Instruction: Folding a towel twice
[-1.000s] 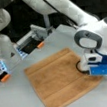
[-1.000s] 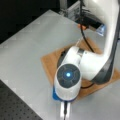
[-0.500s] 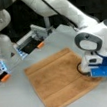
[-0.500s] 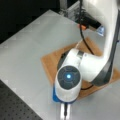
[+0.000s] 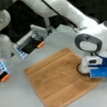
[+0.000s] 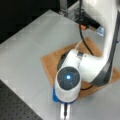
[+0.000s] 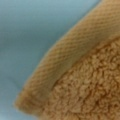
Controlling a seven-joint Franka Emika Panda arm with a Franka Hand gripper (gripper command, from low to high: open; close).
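An orange-brown towel (image 5: 60,79) lies spread flat and unfolded on a pale grey counter (image 5: 18,102). In both front views the white robot arm bends low over the towel's corner toward a front view's right, its claw (image 5: 95,76) hidden beneath the blue-trimmed wrist; whether the claw is open or closed cannot be told. The wrist view shows the towel's woven hem (image 7: 75,52) up close.

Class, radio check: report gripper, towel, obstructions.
Gripper low over the towel's right corner, fingers hidden. Towel flat, unfolded on table. Nothing lying on it.
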